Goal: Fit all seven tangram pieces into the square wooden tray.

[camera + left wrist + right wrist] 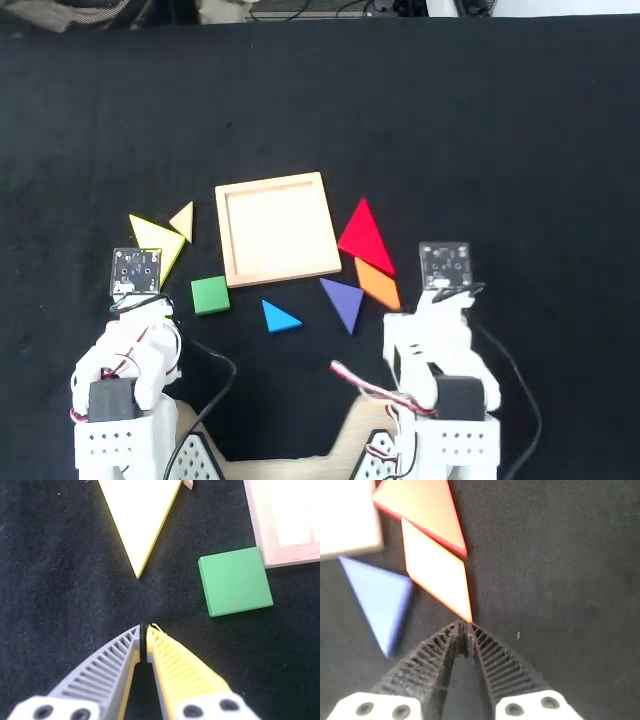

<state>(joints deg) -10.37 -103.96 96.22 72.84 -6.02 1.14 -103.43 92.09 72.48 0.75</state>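
While both arms sit low at the near edge of the table, each has its jaws pressed together with nothing between them. The left gripper (146,630) points at the sharp corner of the big yellow triangle (142,515), with a strip of black cloth (450,130) between tip and corner. The green square (235,581) lies just beside that line, close to a corner of the square wooden tray (292,556). The right gripper (464,626) has its tips right at the near corner of the orange parallelogram (437,572); I cannot tell whether they touch. Past the parallelogram lies the red triangle (420,507), edge to edge with it, and the purple triangle (380,592) sits alongside. From above, a small beige triangle (182,218) rests by the yellow one, and a blue triangle (278,317) lies on the cloth in front of the tray. All seven pieces lie around the tray, outside it.
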